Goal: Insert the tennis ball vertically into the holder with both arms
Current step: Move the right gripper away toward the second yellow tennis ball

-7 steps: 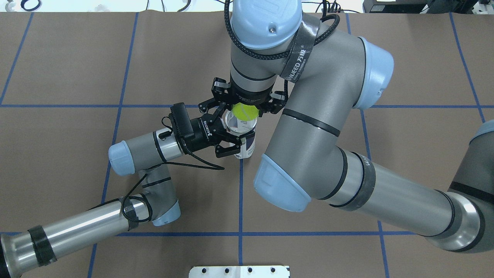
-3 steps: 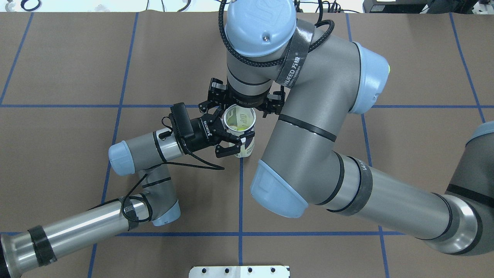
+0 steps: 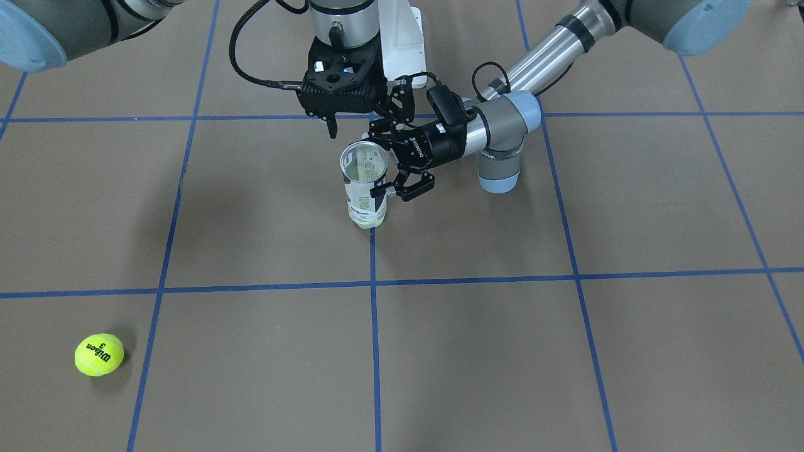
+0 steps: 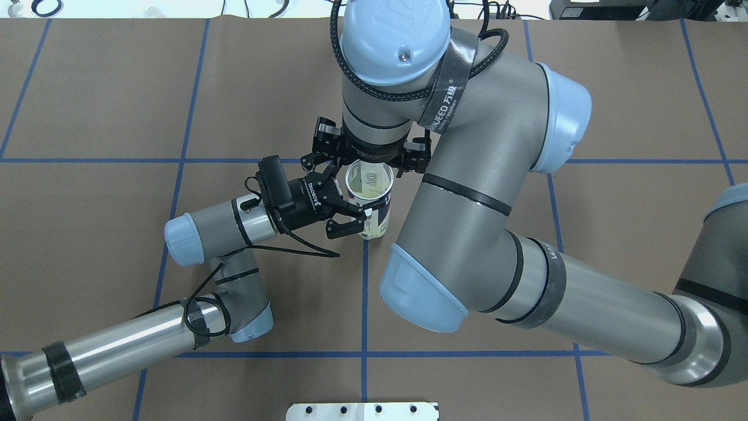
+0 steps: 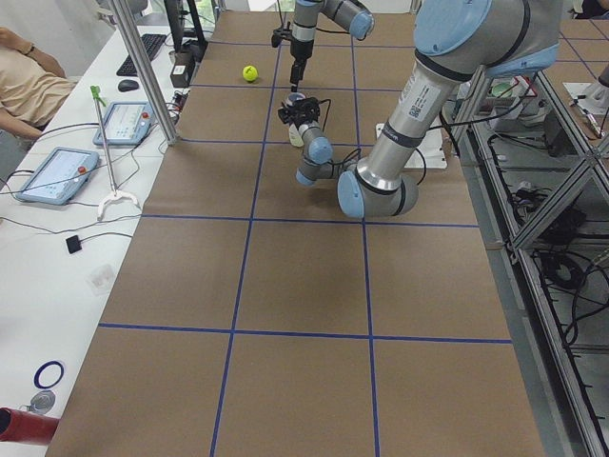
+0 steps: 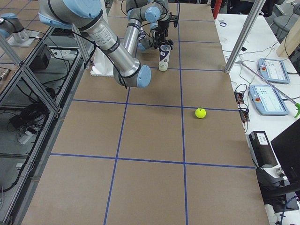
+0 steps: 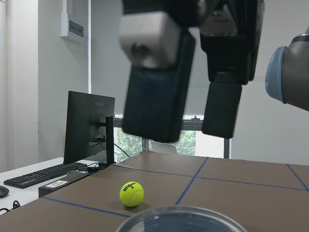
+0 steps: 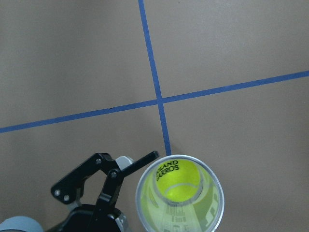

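Note:
The holder (image 4: 374,213), a clear can with a white and navy label, stands upright at the table's middle (image 3: 364,188). A yellow tennis ball (image 8: 177,181) lies at its bottom, seen through the open metal rim. My left gripper (image 4: 349,217) comes in from the side and is open around the holder's wall (image 3: 392,164). My right gripper (image 3: 358,129) hangs open and empty straight above the rim, its fingers (image 7: 154,96) spread wide. A second tennis ball (image 3: 99,355) lies loose on the table, far from both grippers; it also shows in the left wrist view (image 7: 132,194).
The brown table carries a grid of blue tape lines (image 3: 374,282). The white bolted pedestal (image 3: 402,44) stands at the robot's edge. A side bench with tablets (image 6: 272,101) and a seated person (image 5: 29,81) lie beyond the far table edge.
A second ago the right gripper held the tennis ball just above the rim. It has let go; the ball now lies inside the holder. The holder's rim has shifted slightly right.

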Controlling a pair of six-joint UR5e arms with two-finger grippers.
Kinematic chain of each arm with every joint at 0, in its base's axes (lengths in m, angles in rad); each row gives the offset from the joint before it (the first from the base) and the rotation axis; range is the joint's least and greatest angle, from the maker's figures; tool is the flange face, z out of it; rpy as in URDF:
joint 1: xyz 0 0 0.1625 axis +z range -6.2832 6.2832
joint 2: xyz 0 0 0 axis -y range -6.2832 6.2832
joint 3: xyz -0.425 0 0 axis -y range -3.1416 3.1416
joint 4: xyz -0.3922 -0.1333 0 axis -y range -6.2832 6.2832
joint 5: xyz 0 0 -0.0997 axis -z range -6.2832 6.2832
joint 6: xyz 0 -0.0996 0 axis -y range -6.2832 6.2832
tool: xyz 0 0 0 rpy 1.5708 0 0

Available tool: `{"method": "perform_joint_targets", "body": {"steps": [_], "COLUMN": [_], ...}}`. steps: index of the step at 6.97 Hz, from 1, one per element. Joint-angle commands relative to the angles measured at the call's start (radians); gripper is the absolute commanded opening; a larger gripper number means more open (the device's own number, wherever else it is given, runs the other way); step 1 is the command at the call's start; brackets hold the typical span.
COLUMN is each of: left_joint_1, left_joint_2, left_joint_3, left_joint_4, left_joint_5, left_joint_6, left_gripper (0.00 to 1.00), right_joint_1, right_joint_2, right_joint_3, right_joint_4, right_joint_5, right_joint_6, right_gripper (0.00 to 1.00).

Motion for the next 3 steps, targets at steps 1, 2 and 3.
{"method": "perform_joint_targets", "body": {"steps": [1, 2, 3], "left_joint_1": [0.0, 0.0, 0.0], "left_joint_2": [-0.002, 0.0, 0.0], "left_joint_3": [-0.001, 0.001, -0.001], "left_joint_4": [0.0, 0.002, 0.002], "left_joint_5": [0.0, 0.0, 0.0], "left_joint_6": [0.0, 0.0, 0.0], "left_gripper": [0.99, 0.99, 0.99], "right_joint_1": [0.013, 0.044, 0.076], "right_joint_2": [-0.014, -0.042, -0.101], "right_joint_3": [0.006, 0.017, 0.057], "right_joint_4": [-0.003, -0.004, -0.004], "right_joint_5": [0.008, 0.013, 0.016], "right_joint_6": [-0.025, -0.092, -0.168], "right_gripper": [0.99, 0.99, 0.99]}}
